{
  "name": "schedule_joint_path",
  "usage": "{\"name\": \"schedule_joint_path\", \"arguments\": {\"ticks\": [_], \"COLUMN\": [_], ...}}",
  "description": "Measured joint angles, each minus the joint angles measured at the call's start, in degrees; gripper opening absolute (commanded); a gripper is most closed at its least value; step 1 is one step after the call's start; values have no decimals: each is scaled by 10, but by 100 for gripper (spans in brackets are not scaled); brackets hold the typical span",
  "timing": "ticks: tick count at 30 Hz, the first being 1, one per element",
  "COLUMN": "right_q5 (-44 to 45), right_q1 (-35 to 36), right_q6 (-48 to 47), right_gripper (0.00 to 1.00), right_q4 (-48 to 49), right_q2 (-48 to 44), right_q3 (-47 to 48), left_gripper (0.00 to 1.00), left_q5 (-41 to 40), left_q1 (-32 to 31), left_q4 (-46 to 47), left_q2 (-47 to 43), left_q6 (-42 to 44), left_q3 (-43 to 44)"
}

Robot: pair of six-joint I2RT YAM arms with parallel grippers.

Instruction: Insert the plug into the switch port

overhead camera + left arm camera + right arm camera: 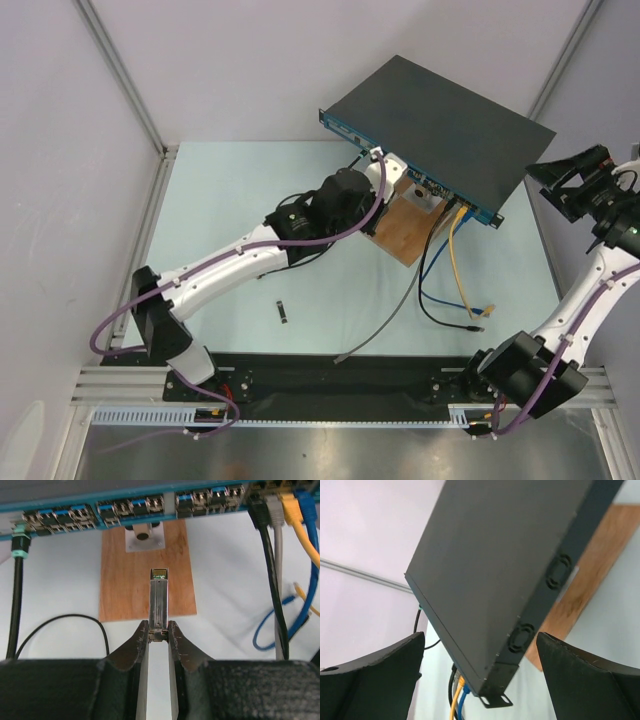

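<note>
L gripper [158,630] clamped on plug [159,597], tip just short of switch [140,502]; R gripper [481,655] spread wide, holding nothing.
Plug, a slim metal bar, stuck straight out ahead of the L fingertips, gripped by its rear end, tip apart from the blue front face & its socket row dead ahead. Wooden board [145,575] lay under the plug. To the right of L gripper, black, grey, yellow & blue cables [265,545] sat in ports; to its left, a black cable [16,595] w/ green connector. Ahead of R gripper: switch's black top & side, touching neither finger.
</note>
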Motion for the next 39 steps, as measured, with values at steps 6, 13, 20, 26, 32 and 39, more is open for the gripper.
{"name": "schedule_joint_path", "arguments": {"ticks": [6,13,20,26,32,39], "right_q5": [-19,-43,-66,-74,-84,-106], "right_q1": [-7,-7,10,25,35,40], "right_q6": [2,24,46,54,70,105], "right_gripper": [100,100,98,95,74,33], "right_q4": [-10,26,78,107,142,172], "right_q2": [32,40,49,68,73,73], "right_q3": [-41,-108,-139,-146,-158,-162], "left_gripper": [0,0,0,0,0,0], "left_q5": [-32,-47,-58,-75,-94,-120], "left_q1": [-2,-3,-5,-11,-12,-12], "left_q4": [43,51,53,57,56,53], "left_q2": [26,60,82,91,110,114], "left_q6": [0,0,0,0,0,0], "left_q3": [0,6,32,48,68,76]}}
